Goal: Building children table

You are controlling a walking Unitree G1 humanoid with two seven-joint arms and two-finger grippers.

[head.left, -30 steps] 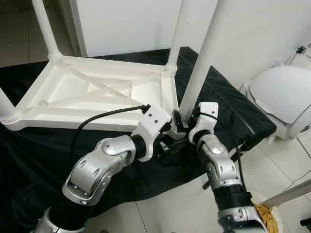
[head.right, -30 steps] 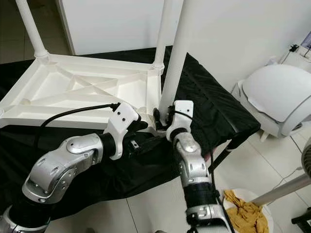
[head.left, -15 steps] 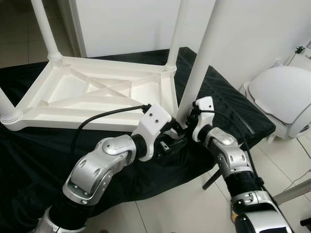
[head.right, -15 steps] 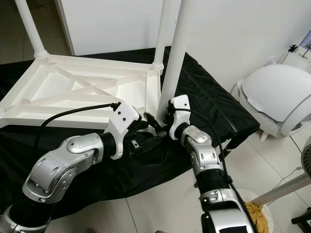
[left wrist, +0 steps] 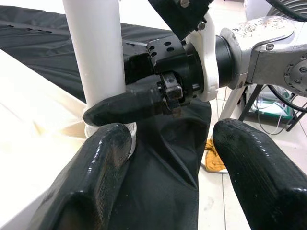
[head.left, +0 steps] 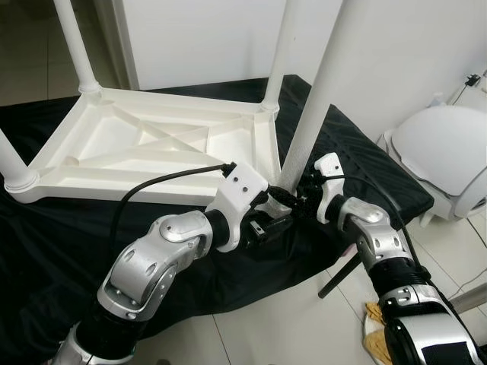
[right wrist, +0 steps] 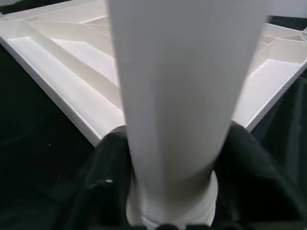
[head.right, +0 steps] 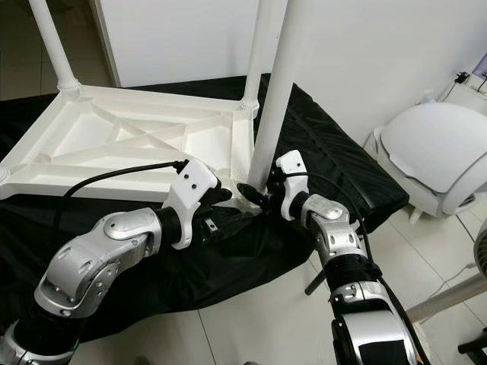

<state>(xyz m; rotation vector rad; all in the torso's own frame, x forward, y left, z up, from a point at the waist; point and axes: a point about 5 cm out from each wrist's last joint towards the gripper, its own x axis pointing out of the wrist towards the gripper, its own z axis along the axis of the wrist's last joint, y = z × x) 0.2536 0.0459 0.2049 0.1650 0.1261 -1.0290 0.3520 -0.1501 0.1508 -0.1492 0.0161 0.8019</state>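
The white children's table lies upside down on a black cloth, its legs pointing up. My right gripper is shut on the near right leg just above its socket at the table corner. In the right wrist view that leg fills the space between the two black fingers. My left gripper is open just in front of the same corner, low over the cloth. One of its fingers rests beside the leg's base with nothing between the pair.
Three more white legs stand at the other corners. A white rounded appliance sits on the floor to the right. A yellow cloth and a dark rod lie below the cloth's edge.
My right forearm has swung out to the right while its gripper stayed around the foot of the near right leg. The left arm has kept its place.
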